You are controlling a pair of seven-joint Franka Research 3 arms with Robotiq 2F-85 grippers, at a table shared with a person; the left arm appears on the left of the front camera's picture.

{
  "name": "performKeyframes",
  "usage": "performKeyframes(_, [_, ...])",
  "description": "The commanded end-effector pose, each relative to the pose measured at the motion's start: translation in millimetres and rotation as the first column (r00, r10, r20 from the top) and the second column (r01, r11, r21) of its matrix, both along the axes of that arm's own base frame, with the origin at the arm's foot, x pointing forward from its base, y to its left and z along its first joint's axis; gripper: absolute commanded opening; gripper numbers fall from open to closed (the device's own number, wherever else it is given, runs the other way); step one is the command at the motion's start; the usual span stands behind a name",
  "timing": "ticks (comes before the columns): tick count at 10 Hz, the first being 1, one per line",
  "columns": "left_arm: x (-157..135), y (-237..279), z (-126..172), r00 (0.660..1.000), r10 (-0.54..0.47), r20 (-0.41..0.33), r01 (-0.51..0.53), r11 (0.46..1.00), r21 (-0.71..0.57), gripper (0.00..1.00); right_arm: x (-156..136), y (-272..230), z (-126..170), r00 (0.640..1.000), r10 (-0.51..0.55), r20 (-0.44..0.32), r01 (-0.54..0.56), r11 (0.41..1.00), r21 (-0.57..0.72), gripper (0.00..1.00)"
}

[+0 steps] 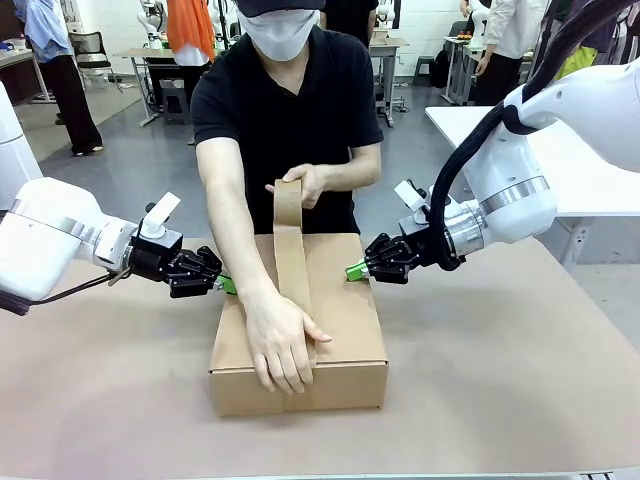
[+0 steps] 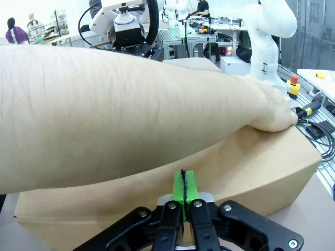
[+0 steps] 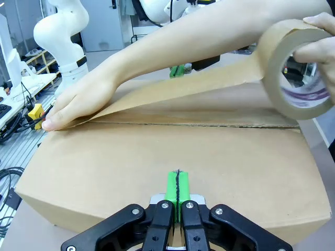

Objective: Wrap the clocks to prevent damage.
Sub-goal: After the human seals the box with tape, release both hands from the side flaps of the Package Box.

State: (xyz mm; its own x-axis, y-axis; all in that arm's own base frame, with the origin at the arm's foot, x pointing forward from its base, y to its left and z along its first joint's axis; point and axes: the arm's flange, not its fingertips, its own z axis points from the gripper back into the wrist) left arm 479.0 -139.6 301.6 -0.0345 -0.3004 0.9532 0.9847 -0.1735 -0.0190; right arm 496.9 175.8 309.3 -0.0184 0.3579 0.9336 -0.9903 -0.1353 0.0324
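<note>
Cardboard box (image 1: 300,330), shut and brown, sits at the middle of the tan bench (image 1: 500,380), its near end toward the robot. One hand (image 1: 280,340) of a person in a black T-shirt presses flat on the lid near that end, fingers spread over a strip of brown packing tape (image 1: 290,260) running up the lid's centre seam. The forearm stretches straight across the box. At the far end, the person's other hand (image 1: 305,183) holds the tape roll (image 3: 293,68) raised above the box, the strip pulled taut between roll and lid. On either side, the left pincer (image 1: 222,283) and right pincer (image 1: 353,270) reach in level from white arms, each with its green pads pressed fully together on nothing, tips over the lid's side edges. Beyond the bench lies a workshop floor with white tables (image 1: 560,150), chairs, other standing people and equipment. Clocks cannot be seen; the closed box hides whatever it holds.
</note>
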Motion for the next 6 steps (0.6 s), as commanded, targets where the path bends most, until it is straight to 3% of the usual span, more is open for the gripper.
performKeyframes(1, [-0.2, 0.7, -1.7, 1.000, 0.007, 0.004, -0.007, 1.000, 0.009, 0.00, -0.7, 1.6, -3.6, 1.000, -0.006, -0.003, 0.006, 1.000, -0.006, 0.01])
performKeyframes(6, [-0.2, 0.7, -1.7, 1.000, 0.007, 0.004, -0.007, 1.000, 0.009, 0.00, -0.7, 1.6, -3.6, 1.000, -0.006, -0.003, 0.006, 1.000, -0.006, 0.01])
